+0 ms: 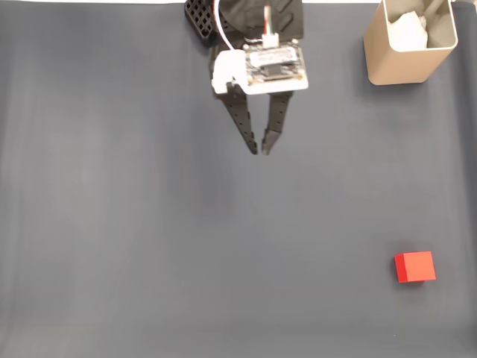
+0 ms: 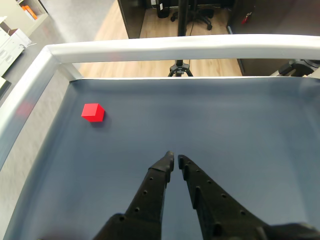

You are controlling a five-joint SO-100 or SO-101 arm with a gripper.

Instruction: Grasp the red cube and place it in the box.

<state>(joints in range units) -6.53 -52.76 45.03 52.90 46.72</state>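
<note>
box [image 1: 406, 56]: top cut off | contents unclear (white, crumpled-looking)

An office or lab room, by the look of it: past the white table rail [image 2: 165, 50] there's wood-look flooring [image 2: 107, 30], the wheeled base of an office chair [image 2: 192, 17], a camera tripod [image 2: 180, 67] and dark furniture [image 2: 135, 17] behind.

A dark grey mat [image 1: 112, 224] covers the table inside a white rail [image 2: 165, 49], with a tripod [image 2: 179, 67] standing on the wooden floor [image 2: 112, 30] beyond.
</note>
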